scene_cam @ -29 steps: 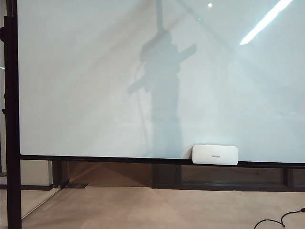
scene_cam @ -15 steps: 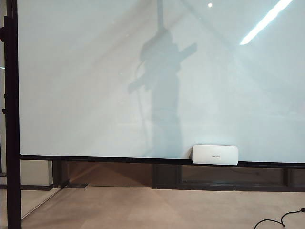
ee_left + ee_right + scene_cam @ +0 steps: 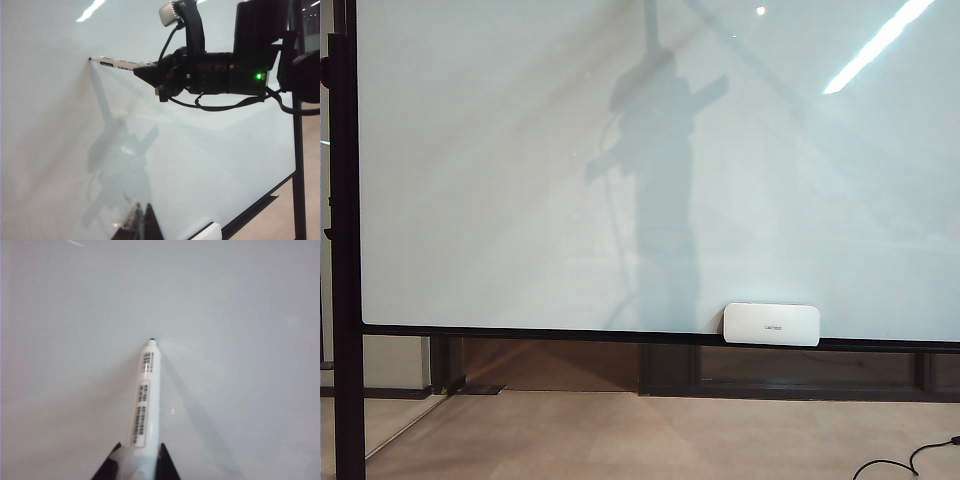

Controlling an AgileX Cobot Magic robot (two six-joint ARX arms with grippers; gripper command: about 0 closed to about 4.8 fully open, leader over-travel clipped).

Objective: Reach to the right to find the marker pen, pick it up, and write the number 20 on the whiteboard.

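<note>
The whiteboard (image 3: 500, 180) fills the exterior view, glossy white in a thin black frame; only the arm's shadow falls on it there and neither gripper shows. My right gripper (image 3: 139, 446) is shut on the white marker pen (image 3: 145, 400), whose black tip is at or very near the board (image 3: 240, 315). The left wrist view shows that arm from the side, the right gripper (image 3: 150, 70) holding the marker pen (image 3: 117, 62) level against the board (image 3: 225, 150). My left gripper (image 3: 142, 220) hangs lower beside the board, its dark fingers together and holding nothing. No number 20 shows anywhere.
A small white eraser (image 3: 771, 324) sits on the board's bottom ledge, also seen in the left wrist view as the eraser (image 3: 207, 232). The black stand post (image 3: 345, 250) runs down the left edge. A black cable (image 3: 905, 462) lies on the floor at the lower right.
The arm's shadow on the board has shifted slightly up and to the left. The eraser and the board are as before.
</note>
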